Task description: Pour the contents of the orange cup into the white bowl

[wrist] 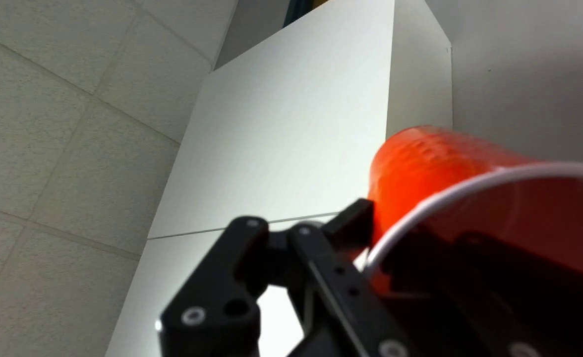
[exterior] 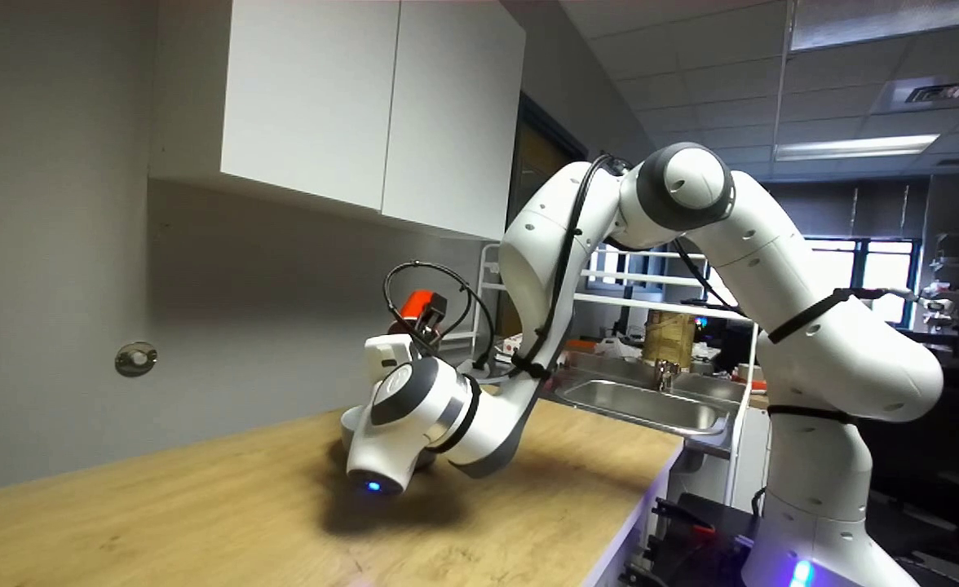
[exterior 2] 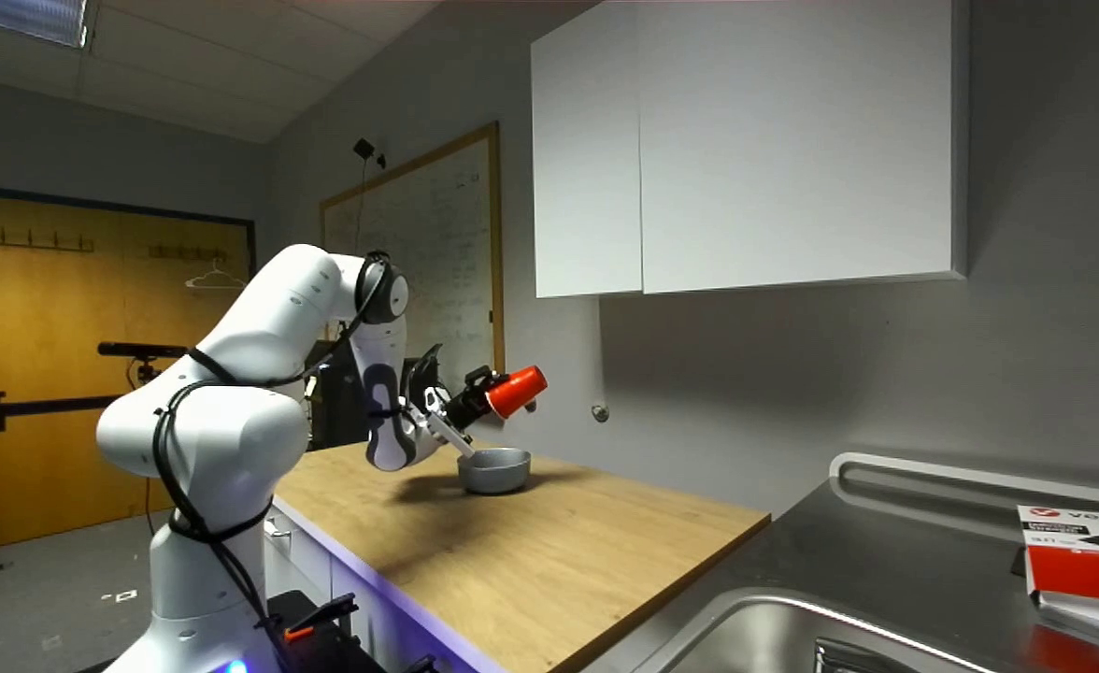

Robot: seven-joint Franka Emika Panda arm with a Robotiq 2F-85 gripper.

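In an exterior view, shows a wooden door [exterior 2: 26, 318] well left of the gripper [exterior 2: 491, 386], with a coat hanger [exterior 2: 216, 279] near the door's right side. Next, but left of the gripper too, has a black camera [exterior 2: 143, 350] and then the white arm [exterior 2: 241, 430], bent up, over and down to the wrist. Behind the arm, left of and higher than the gripper, shows a framed whiteboard [exterior 2: 419, 238] on the wall [exterior 2: 554, 336].

Pinches the orange cup [exterior 2: 518, 392] by the side close to the rim, with jaws drawn together on it. In the wrist view, has one finger [wrist: 355, 222] against the cup's outside; looks too dark inside the mouth to make out much.

Below the gripper, apart from it, has the white bowl [exterior 2: 493, 477] upright on the counter [exterior 2: 568, 551], greyish in this light, with the inside mostly hidden. Holds the cup just right of the gripper and higher than the bowl, tipped past level, with mouth lower than base. Cannot tell whether directly over the bowl, nor how full.

Right of the gripper, shows a small round fitting [exterior 2: 600, 412] on the wall; farther right and higher, a white cupboard [exterior 2: 792, 150]; right and lower, a steel sink [exterior 2: 755, 645]; farthest right, a red and white box [exterior 2: 1073, 570].
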